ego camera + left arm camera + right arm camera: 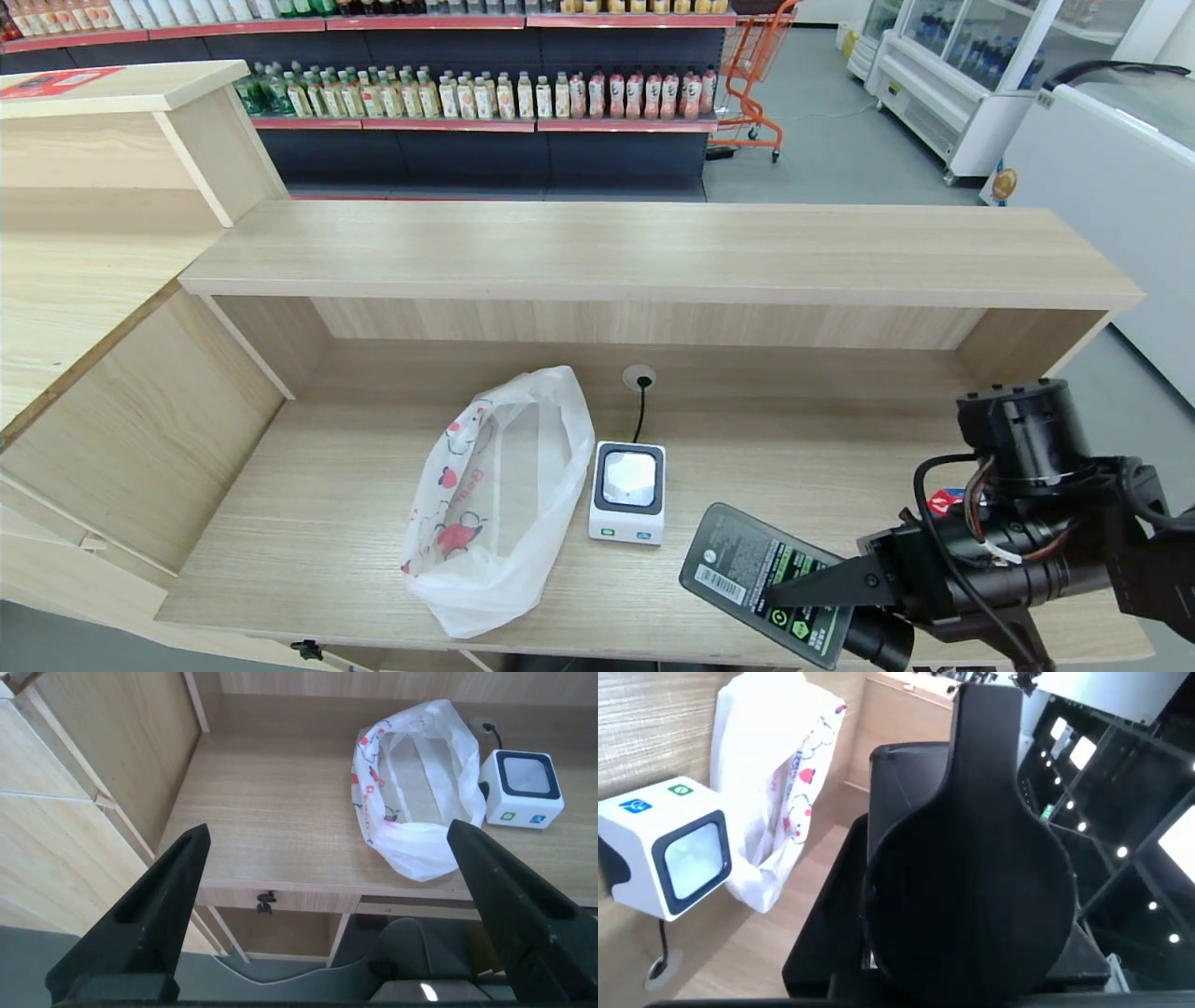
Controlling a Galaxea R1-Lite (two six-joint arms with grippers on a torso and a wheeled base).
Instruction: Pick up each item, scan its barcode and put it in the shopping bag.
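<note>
My left gripper (329,831) hangs off the wooden counter's (308,523) front edge, its two black fingers wide apart and holding nothing. One shopping bag (499,495) of thin, crinkled, see-through white plastic with red cartoon print lies on the counter. Just beside it stands one white cube scanner (627,492) with a glass window and two small stickers. My right gripper (784,593) clamps one flat dark pouch (738,565) right of the scanner, barcode up; the print is too small to read.
</note>
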